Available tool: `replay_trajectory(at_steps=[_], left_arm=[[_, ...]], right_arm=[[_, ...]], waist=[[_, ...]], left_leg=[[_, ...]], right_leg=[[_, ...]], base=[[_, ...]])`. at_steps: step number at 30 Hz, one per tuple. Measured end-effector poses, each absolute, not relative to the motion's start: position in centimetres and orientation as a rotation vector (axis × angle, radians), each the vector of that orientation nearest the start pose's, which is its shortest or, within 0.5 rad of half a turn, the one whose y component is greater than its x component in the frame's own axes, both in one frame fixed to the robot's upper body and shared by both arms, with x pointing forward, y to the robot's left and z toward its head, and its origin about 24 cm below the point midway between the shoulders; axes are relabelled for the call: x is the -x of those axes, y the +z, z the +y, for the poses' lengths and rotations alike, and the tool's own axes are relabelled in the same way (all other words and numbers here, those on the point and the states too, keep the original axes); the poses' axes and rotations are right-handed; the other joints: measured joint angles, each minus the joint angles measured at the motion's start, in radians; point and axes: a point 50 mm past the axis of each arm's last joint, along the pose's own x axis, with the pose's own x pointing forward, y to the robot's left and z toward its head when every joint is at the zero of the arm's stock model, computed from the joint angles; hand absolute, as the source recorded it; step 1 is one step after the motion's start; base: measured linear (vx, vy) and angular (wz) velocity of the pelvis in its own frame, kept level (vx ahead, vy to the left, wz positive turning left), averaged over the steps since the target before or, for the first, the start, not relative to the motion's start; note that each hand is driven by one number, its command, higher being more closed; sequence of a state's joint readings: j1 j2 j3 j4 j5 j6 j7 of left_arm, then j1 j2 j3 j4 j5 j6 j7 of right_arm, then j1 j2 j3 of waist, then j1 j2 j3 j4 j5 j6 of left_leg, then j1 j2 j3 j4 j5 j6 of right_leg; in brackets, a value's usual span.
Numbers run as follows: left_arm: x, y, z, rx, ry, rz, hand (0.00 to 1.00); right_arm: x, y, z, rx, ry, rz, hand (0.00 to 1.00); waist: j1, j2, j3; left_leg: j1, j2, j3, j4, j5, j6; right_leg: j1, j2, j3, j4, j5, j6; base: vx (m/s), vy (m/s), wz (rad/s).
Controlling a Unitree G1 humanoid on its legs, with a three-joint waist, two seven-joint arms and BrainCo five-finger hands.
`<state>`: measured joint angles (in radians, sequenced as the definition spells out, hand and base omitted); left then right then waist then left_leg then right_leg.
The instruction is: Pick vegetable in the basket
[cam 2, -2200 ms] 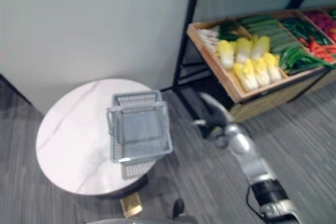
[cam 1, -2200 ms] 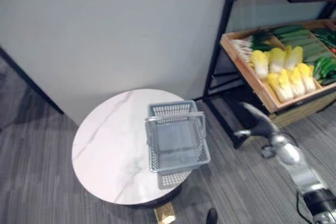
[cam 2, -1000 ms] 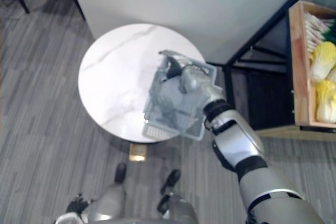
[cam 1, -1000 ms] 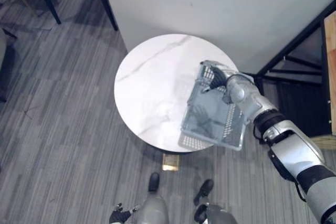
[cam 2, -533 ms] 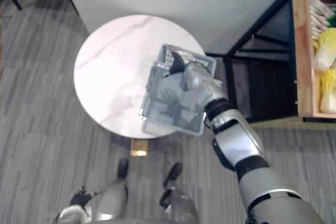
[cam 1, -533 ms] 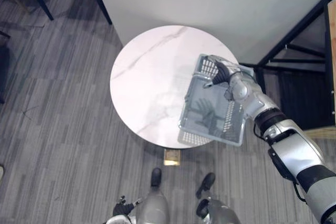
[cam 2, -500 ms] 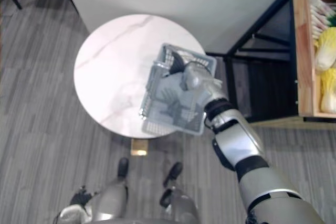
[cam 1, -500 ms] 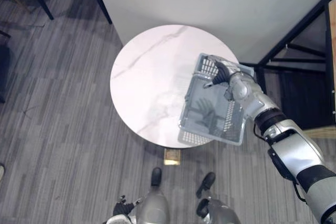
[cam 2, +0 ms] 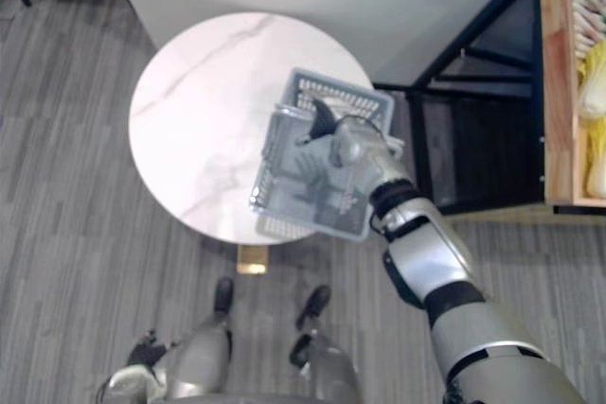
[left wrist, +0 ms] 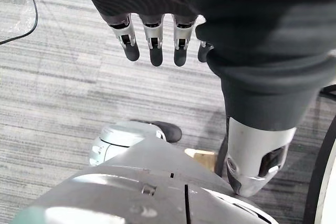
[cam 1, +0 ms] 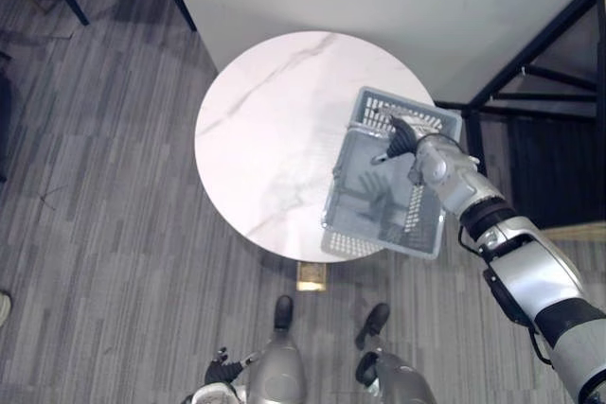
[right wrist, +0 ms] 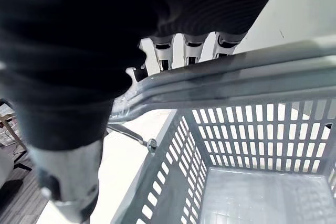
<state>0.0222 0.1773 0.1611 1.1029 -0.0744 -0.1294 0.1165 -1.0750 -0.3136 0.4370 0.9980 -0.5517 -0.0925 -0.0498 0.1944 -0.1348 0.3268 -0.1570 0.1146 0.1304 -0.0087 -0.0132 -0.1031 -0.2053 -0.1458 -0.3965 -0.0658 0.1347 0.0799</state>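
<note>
one basket (cam 1: pixel 365 205) over round table's (cam 1: pixel 275 130) edge, black rack (cam 1: pixel 530 44) beside

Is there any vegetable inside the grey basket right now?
No, the basket has a bare floor in the right wrist view, with nothing lying in it.

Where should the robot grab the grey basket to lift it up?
By the handle bars, coming down from above. They lie together across the open top of the basket, with nothing over them, so a hand can probably wrap round both at once. The right hand is at them now.
</note>
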Motion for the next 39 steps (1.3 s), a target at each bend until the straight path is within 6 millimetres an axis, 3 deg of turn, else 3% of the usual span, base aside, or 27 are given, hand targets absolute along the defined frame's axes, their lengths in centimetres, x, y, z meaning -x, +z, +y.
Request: replay_trajectory(at_steps=[15,39], left_arm=[[-13.0,-14.1,23.9,-0.084,0.368,0.912,0.0],[-13.3,-13.9,23.8,-0.102,0.356,0.892,0.0]], right_arm=[[-41.3,16.8,-12.8,1.172,0.135,-0.231,0.0],[-41.2,17.5,-13.2,1.128,0.081,-0.266,0.0]], waist=[[-0.004,-0.011,0.037],[-0.008,-0.013,0.056]], left_leg=[[0.006,-0.023,0.017,-0.025,0.013,-0.003],[0.007,-0.034,0.023,-0.034,0.015,0.0]], right_leg=[[-0.021,-0.021,0.015,0.015,0.002,0.003],[-0.03,-0.03,0.022,0.016,0.007,0.011]], base=[[0.01,0.014,-0.01],[0.0,0.002,0.0]])
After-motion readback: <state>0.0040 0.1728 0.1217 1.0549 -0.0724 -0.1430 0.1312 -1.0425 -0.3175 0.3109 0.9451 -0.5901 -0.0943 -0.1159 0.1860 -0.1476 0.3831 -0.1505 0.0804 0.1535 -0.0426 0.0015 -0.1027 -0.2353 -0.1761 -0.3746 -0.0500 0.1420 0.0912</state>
